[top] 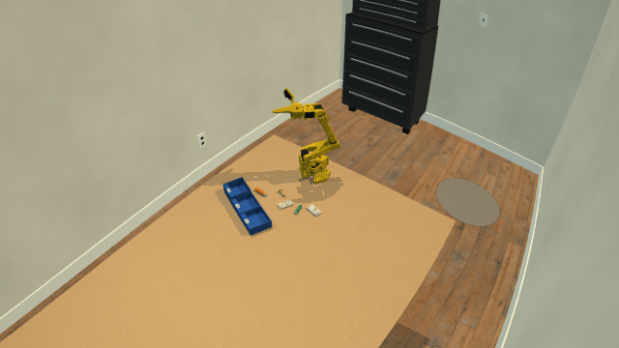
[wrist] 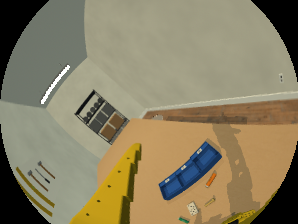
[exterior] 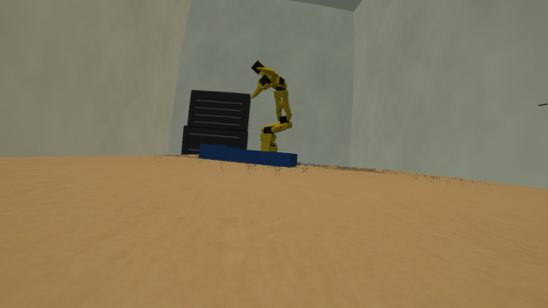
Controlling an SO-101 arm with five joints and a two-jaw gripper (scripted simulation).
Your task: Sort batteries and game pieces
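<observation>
Three joined blue bins (top: 261,228) (exterior: 248,156) (wrist: 176,193) stand in a row and look empty; the letters on their white labels are too small to read. An orange battery-like cylinder (top: 260,191) (wrist: 211,180) lies beside the far bin. A green battery-like cylinder (top: 298,209) (wrist: 184,219) lies between two white dotted tiles, like dominoes: one tile (top: 285,204) (wrist: 192,208) nearer the bins, the other tile (top: 313,210) farther away. My gripper (top: 282,110) (exterior: 258,90) is open and empty, high above the table; one yellow jaw (wrist: 117,187) fills the wrist view's lower left.
A small brass-coloured piece (top: 281,192) (wrist: 210,201), perhaps a screw, lies between the orange cylinder and the nearer tile. The arm's base (top: 314,169) (exterior: 268,142) stands behind the things. A black drawer cabinet (top: 387,72) (exterior: 216,139) stands beyond the table.
</observation>
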